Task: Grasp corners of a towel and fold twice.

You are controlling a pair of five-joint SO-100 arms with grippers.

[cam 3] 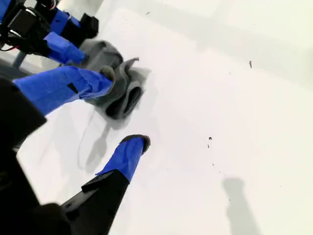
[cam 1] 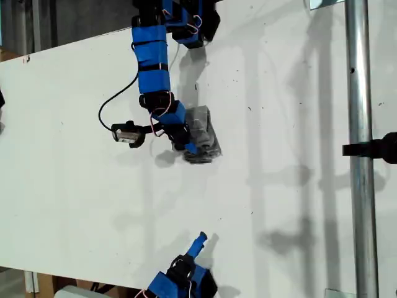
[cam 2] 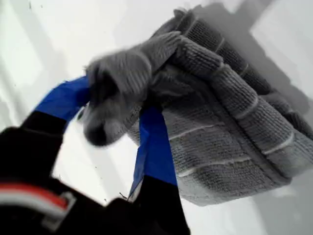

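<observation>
My first gripper [cam 2: 117, 127] is right up close in its own view, and its blue fingers [cam 2: 155, 147] pinch a bunched fold of the towel [cam 2: 230, 117]. The towel is grey and soft, with thin white stripes. It is not spread flat. It is squashed into a thick, small bundle. A rounded bit of cloth, maybe a corner [cam 2: 132, 68], curls over the fingers, but it is blurry.

In the exterior view the towel [cam 1: 201, 133] lies on the white table [cam 1: 74, 186], and my first gripper [cam 1: 188, 147] touches the edge of the bundle that faces the exterior view's left. The first arm [cam 1: 154, 68] reaches to the towel from the far side of the table. A small black camera is fixed to the arm's wrist, away from the towel.

My second gripper [cam 1: 200, 241] is well apart from the towel, near the table edge below it in the exterior view. In its own view my second gripper [cam 3: 120, 112] has its jaws wide apart with nothing between them. The towel [cam 3: 117, 83] shows beyond its tips.

A shiny metal pole [cam 1: 360, 149] stands far from the towel, toward the exterior view's right.
</observation>
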